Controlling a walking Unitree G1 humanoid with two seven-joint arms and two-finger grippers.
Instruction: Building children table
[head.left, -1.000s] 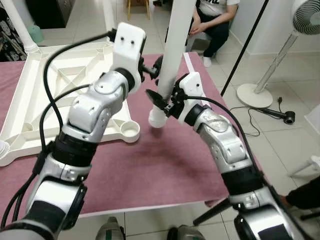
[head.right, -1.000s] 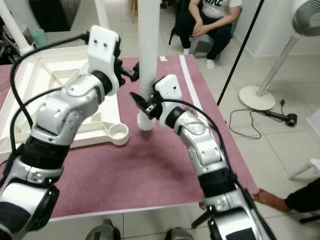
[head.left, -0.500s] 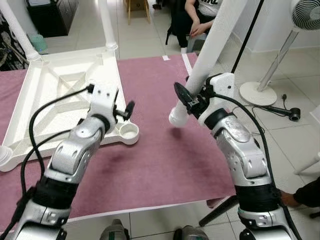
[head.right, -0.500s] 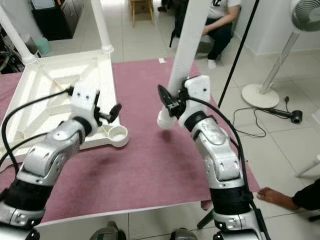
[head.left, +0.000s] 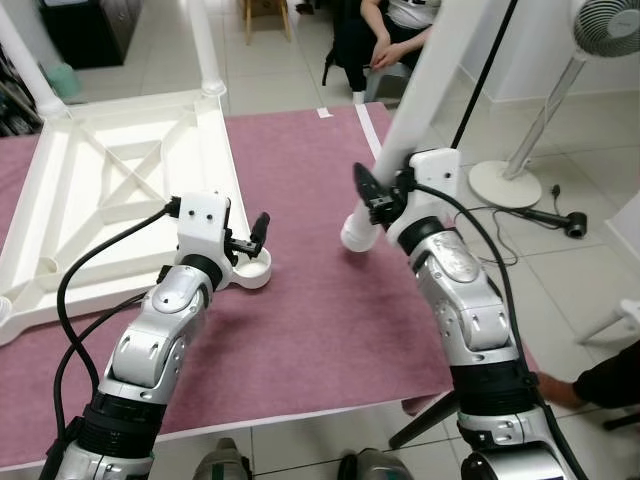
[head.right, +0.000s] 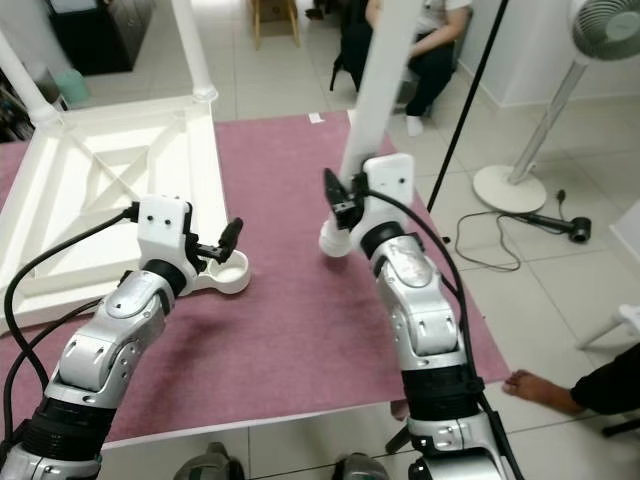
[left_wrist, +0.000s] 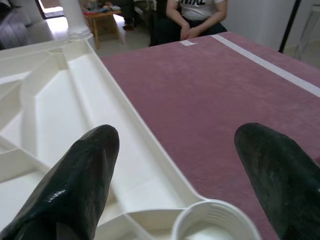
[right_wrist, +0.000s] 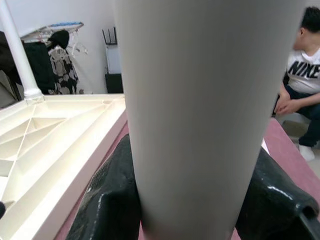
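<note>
"NIKE" on seated person's shirt (right_wrist: 304, 69)

White tabletop (head.left: 110, 190) upside down on cloth; white leg (head.left: 400, 130) tilted, clamped in right hand (head.left: 375, 195).

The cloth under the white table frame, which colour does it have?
The cloth is a dull reddish pink, with a white strip near its far right edge; the left eye view shows it best.

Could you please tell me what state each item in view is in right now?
Table top: upside down on the mat, two legs already fitted at its far corners.
Corner socket: empty.
Table leg: tilted, lower end near the mat.
Right gripper: shut on the table leg.
Left gripper: open, at the corner socket.
Fan: cannot tell whether running.
</note>
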